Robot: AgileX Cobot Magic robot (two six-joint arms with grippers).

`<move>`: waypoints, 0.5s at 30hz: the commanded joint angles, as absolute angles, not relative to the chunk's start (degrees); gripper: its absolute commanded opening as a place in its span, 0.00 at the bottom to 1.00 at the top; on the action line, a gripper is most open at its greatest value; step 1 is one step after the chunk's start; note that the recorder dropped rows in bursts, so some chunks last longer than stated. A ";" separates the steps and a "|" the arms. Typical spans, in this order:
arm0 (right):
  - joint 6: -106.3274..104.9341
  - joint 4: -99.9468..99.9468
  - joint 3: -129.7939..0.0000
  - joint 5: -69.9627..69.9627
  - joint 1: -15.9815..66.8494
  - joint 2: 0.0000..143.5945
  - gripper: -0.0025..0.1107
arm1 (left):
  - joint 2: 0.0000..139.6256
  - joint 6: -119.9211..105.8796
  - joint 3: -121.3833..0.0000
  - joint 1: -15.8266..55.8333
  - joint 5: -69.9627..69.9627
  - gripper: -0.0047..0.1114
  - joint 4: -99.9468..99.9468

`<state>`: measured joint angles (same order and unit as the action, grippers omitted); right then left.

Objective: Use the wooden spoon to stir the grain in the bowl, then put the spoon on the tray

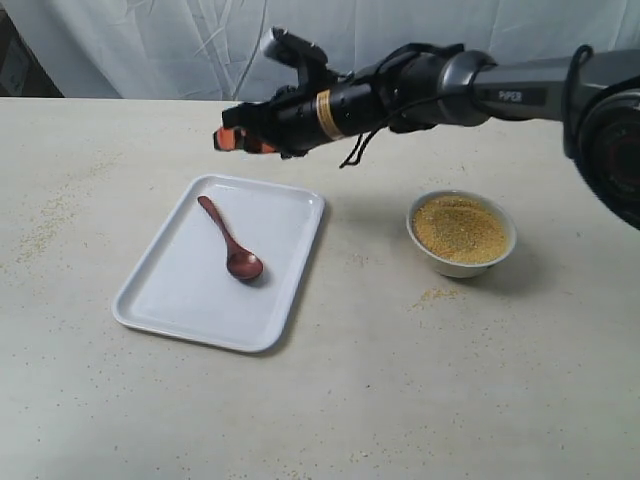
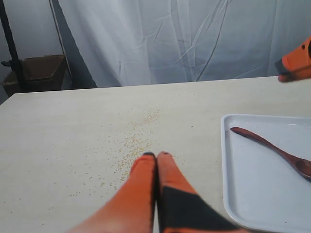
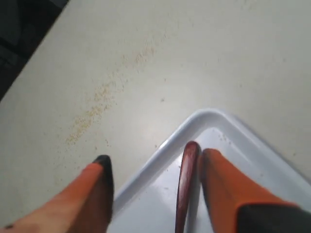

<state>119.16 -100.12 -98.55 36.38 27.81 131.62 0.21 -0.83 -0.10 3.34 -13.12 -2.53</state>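
While the right gripper [image 1: 233, 139] hovers above the far corner of the tray [image 1: 170, 290], its orange fingers [image 3: 97, 187] stand spread apart with nothing between them. Wooden spoon [image 1: 228, 240] lies flat on the tray below the gripper; the handle end sits under the fingertips, close beside one finger, and the shaft runs back beneath the wrist. Bowl [image 1: 460, 266] stands on the table [image 1: 400, 400] well behind the gripper, toward the arm's base, filled with grain [image 1: 462, 228]; a few loose granules [image 1: 435, 296] lie just beside it. Left gripper [image 2: 156, 155] is high over the table, fingers pressed together, holding nothing. Scattered granules lie just ahead of its tips; the tray is ahead and off to one side.
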 commanded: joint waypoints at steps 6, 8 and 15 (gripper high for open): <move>108.77 -99.95 -98.59 64.60 24.47 124.49 0.02 | 0.00 -0.60 0.00 3.57 -12.43 0.04 -2.57; 102.43 -99.95 -98.59 66.77 24.47 124.06 0.01 | 0.00 -0.60 0.00 3.57 -12.43 0.04 -2.57; 103.25 -99.95 -98.29 38.70 24.47 117.68 0.01 | 0.00 -0.60 0.00 3.57 -12.43 0.04 -2.57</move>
